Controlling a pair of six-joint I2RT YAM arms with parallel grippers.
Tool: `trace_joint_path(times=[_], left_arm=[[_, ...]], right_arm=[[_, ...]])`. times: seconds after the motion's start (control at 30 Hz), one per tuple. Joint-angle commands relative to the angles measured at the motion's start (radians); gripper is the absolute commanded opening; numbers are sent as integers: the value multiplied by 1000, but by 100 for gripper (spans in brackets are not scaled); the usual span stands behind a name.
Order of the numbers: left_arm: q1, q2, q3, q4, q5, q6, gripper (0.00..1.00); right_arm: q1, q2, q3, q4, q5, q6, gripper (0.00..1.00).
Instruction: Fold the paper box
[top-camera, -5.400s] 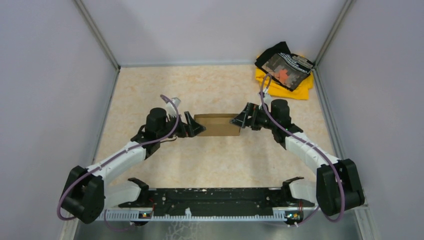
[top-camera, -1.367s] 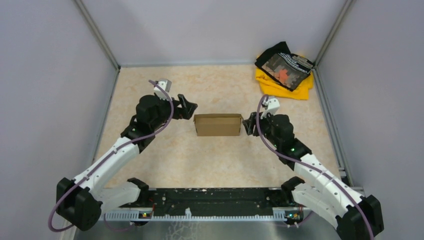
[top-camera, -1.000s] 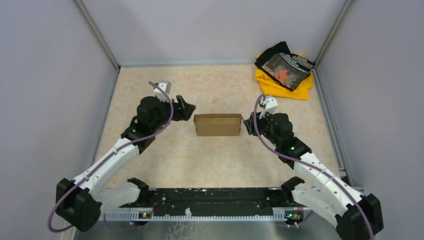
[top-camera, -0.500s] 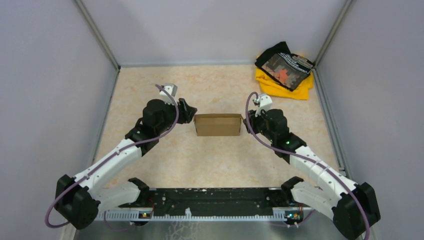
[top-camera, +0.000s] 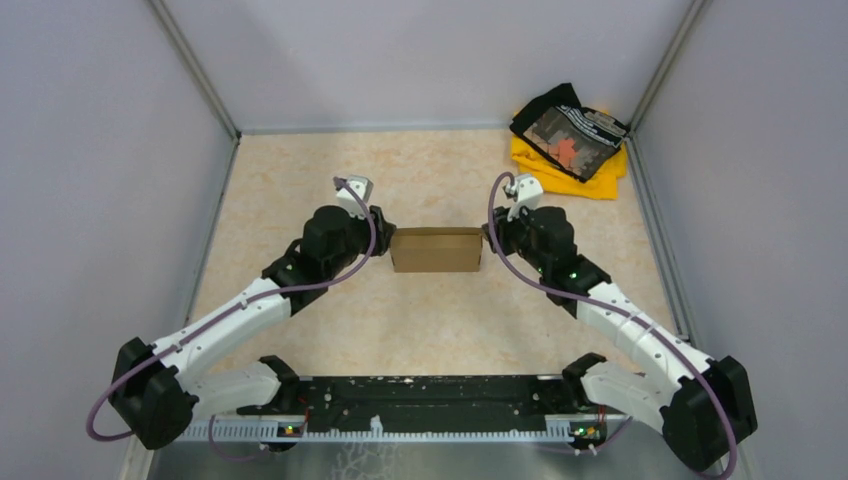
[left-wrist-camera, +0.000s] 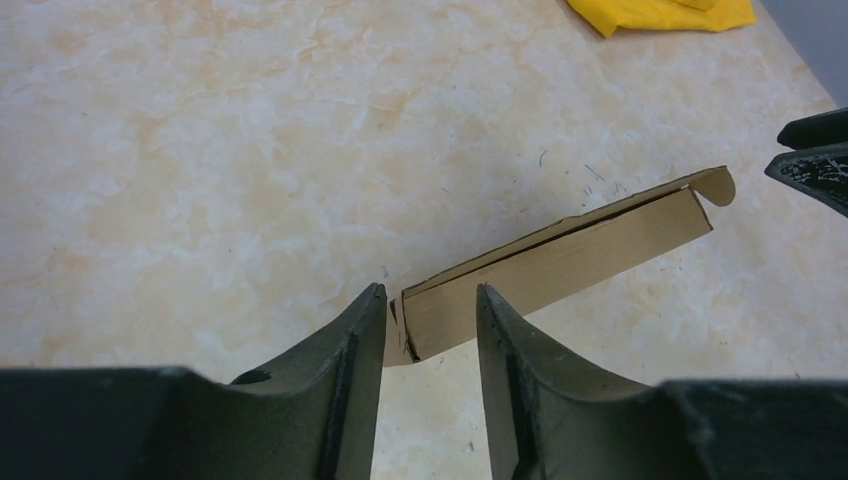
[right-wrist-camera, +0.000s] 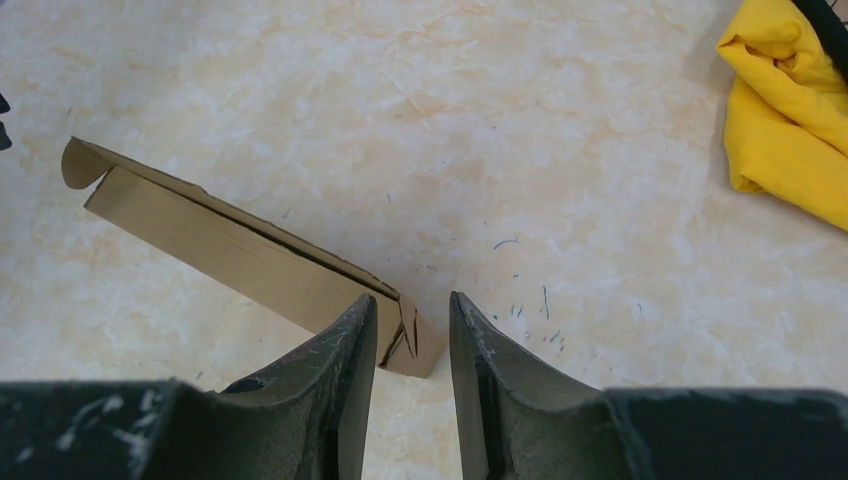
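Note:
The paper box (top-camera: 436, 249) is a brown cardboard box lying not yet closed in the middle of the table. My left gripper (top-camera: 383, 243) is at the box's left end. In the left wrist view the box (left-wrist-camera: 560, 258) has its near corner between the tips of the left gripper (left-wrist-camera: 430, 290), and the jaws stand apart. My right gripper (top-camera: 490, 238) is at the box's right end. The right wrist view shows the box (right-wrist-camera: 230, 250) with its end tab between the tips of the right gripper (right-wrist-camera: 412, 298). A gap shows beside the right finger (right-wrist-camera: 470, 340).
A yellow cloth (top-camera: 570, 168) with a black printed cloth (top-camera: 568, 128) on top lies in the far right corner. Grey walls enclose the table on three sides. The arm bases and a black rail (top-camera: 420, 395) line the near edge.
Both grippers have moved inward to the box's two ends. The left jaws have narrowed. The box has stayed in place.

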Motion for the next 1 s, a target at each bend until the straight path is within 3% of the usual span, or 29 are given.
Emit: trace_joint_path(times=[0.0,0.47,0.97], left_arm=[[-20,-6,40,-45,-65,24,42],[-33,-5,18,-65,-86,30,33],[-33,22,21,-58,-75,38,32]], right_arm=[[6,19,66,45,-6,-21,32],[6,29,63,31,-32,-28,27],[6,52,63,3,-37,-34,27]])
